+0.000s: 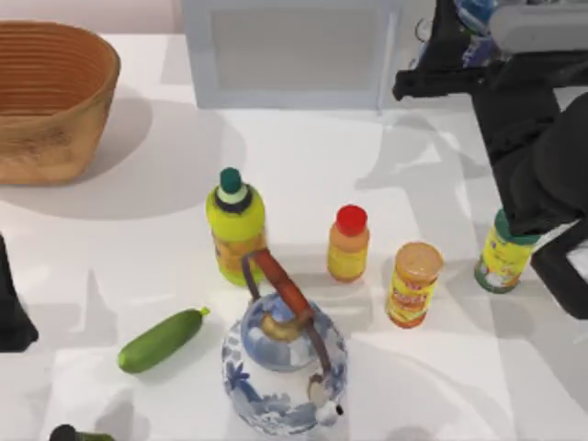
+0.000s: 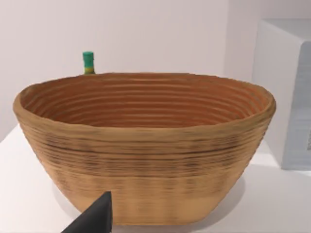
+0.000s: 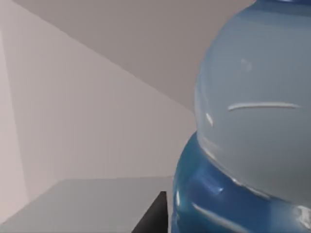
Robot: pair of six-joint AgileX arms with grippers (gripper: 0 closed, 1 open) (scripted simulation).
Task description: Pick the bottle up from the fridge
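The right hand [image 1: 459, 41] reaches beside the boxy grey fridge [image 1: 294, 55] at the tabletop's [image 1: 413, 184] far edge; its grip I cannot tell. The smooth, rounded clear bottle [image 3: 252, 121] looms right against it.

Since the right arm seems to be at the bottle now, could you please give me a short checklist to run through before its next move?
1. Right gripper reaches the bottle: ok, the bottle is very close in the right wrist view.
2. Fingers closed on the bottle: cannot tell.
3. Bottle lifted clear of the fridge: cannot tell.
4. Yellow can close beneath the right arm: not ok, watch it.
5. Left gripper parked facing the basket: ok.
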